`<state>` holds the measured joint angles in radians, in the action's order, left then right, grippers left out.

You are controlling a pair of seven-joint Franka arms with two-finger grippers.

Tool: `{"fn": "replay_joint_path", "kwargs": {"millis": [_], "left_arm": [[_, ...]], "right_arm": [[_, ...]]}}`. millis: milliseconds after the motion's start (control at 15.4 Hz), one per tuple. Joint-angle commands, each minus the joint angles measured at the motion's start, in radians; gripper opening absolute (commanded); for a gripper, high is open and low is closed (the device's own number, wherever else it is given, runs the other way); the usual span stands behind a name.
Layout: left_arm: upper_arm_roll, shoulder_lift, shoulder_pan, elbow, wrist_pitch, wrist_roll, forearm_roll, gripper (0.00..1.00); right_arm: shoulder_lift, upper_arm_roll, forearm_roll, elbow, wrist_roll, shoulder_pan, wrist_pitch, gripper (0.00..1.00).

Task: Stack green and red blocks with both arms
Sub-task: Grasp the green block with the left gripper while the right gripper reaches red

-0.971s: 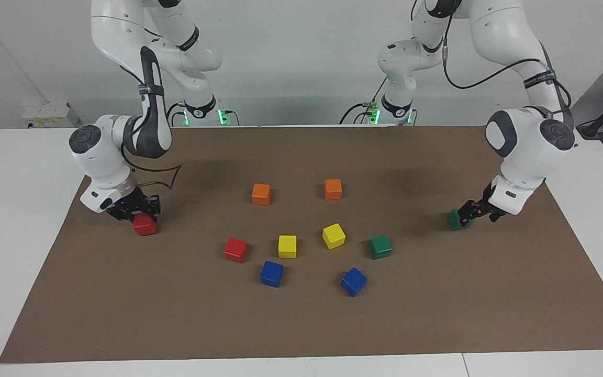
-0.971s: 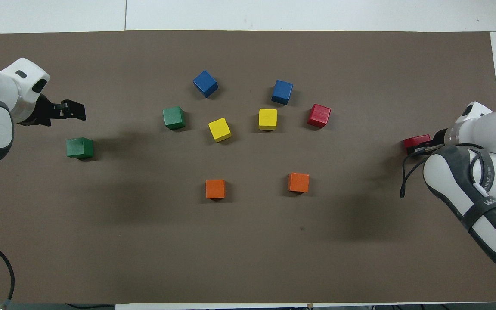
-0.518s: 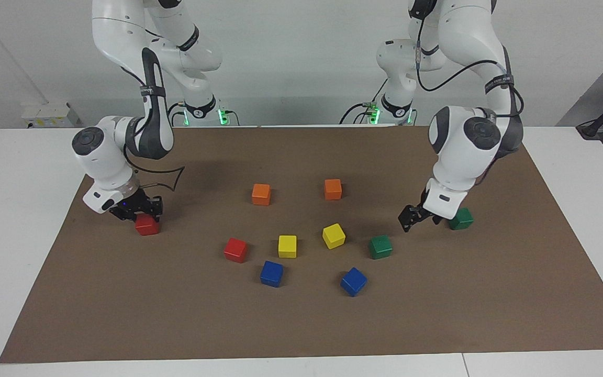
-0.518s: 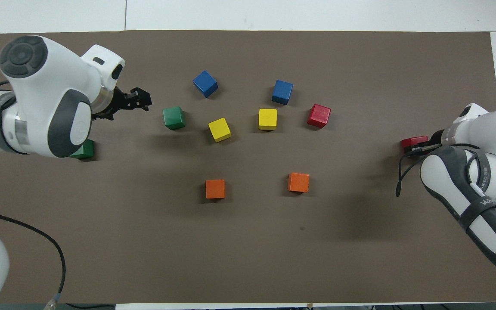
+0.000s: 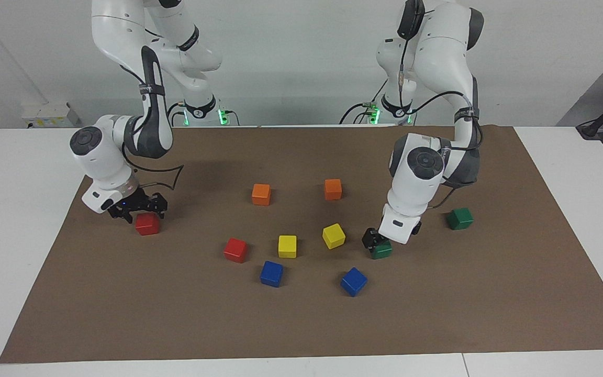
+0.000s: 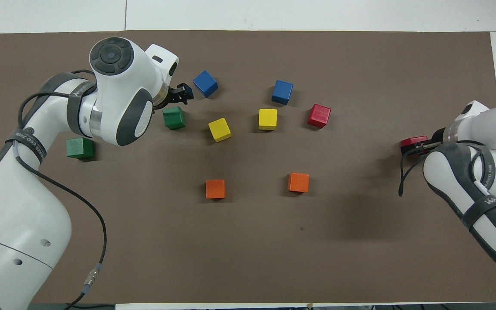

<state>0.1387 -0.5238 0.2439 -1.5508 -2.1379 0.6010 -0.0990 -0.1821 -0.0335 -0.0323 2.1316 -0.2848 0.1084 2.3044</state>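
One red block [image 5: 147,223] [image 6: 410,141] rests on the brown mat [image 5: 301,324] at the right arm's end. My right gripper [image 5: 138,209] [image 6: 418,149] hovers just over it, fingers spread open and off the block. A second red block [image 5: 236,250] [image 6: 319,115] lies in the middle cluster. My left gripper [image 5: 373,241] [image 6: 182,93] is low over a green block [image 5: 382,250] [image 6: 174,117] in that cluster, open, with one black finger [image 5: 368,238] showing beside the block. The other green block [image 5: 460,218] [image 6: 79,147] sits alone toward the left arm's end.
Two yellow cubes [image 5: 287,246] [image 5: 334,235] lie between the middle red and green blocks. Two blue cubes [image 5: 271,273] [image 5: 354,281] lie farther from the robots. Two orange cubes [image 5: 261,193] [image 5: 333,189] lie nearer to them.
My left arm swung from the lone green block to over the green block in the cluster. My right gripper opened and let go of its red block, which stays on the mat.
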Motion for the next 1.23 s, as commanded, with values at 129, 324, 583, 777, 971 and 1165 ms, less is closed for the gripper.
{"fn": "replay_joint_path", "kwargs": {"millis": [129, 324, 583, 777, 971, 1165], "left_arm": [[-0.013, 0.008, 0.006, -0.119, -0.120, 0.017, -0.028, 1.00], [-0.013, 0.025, 0.003, -0.173, -0.148, 0.016, -0.028, 1.00], [-0.011, 0.028, 0.003, -0.176, -0.143, 0.023, -0.022, 0.69], [-0.010, 0.025, 0.002, -0.114, -0.056, 0.045, -0.010, 0.00], [-0.013, 0.013, 0.009, 0.004, 0.108, 0.055, 0.041, 0.00], [-0.014, 0.075, -0.046, 0.005, 0.179, 0.022, 0.030, 0.00]], "right_arm": [[0.062, 0.011, -0.001, -0.148, 0.094, -0.042, -0.219, 1.00], [0.050, 0.011, 0.002, -0.260, 0.191, -0.123, -0.298, 1.00], [0.015, 0.011, 0.076, -0.314, 0.399, -0.275, -0.298, 0.99], [-0.080, 0.011, 0.086, -0.415, 0.524, -0.361, -0.315, 0.99], [-0.166, 0.012, 0.072, -0.502, 0.549, -0.374, -0.301, 0.99], [-0.217, 0.014, 0.074, -0.536, 0.593, -0.375, -0.290, 0.98]]}}
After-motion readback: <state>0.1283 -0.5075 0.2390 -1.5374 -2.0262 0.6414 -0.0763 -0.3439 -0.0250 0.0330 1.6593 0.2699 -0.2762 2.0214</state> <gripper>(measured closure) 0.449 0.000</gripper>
